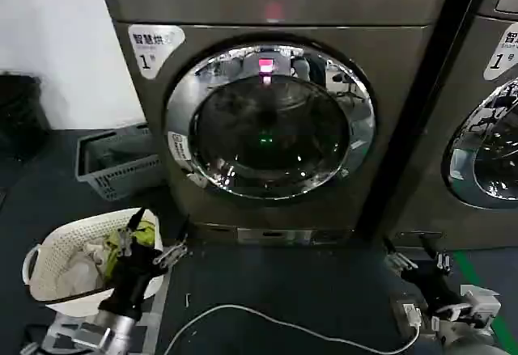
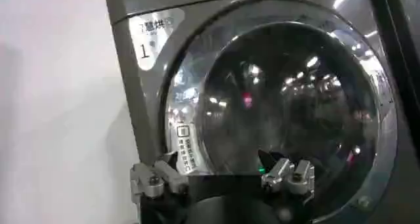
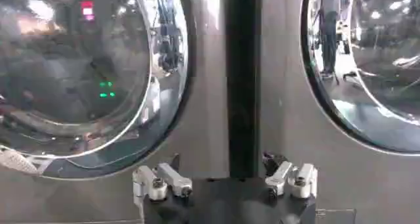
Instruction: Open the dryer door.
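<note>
Left arm low at the lower left of the head view, forearm rising forward and ending in the left gripper (image 1: 154, 242). Fingers (image 2: 154, 178) spread wide apart, nothing between them, dark pointed tips directed forward. Wrist housing black, knuckle parts of bare metal. Right arm low at the lower right of the head view, also reaching forward, with the right gripper (image 1: 418, 258) at its end. Fingers (image 3: 169, 177) likewise spread wide, holding nothing, touching nothing. Both grippers at about the same height, well apart from each other, each one hanging free in the air.
</note>
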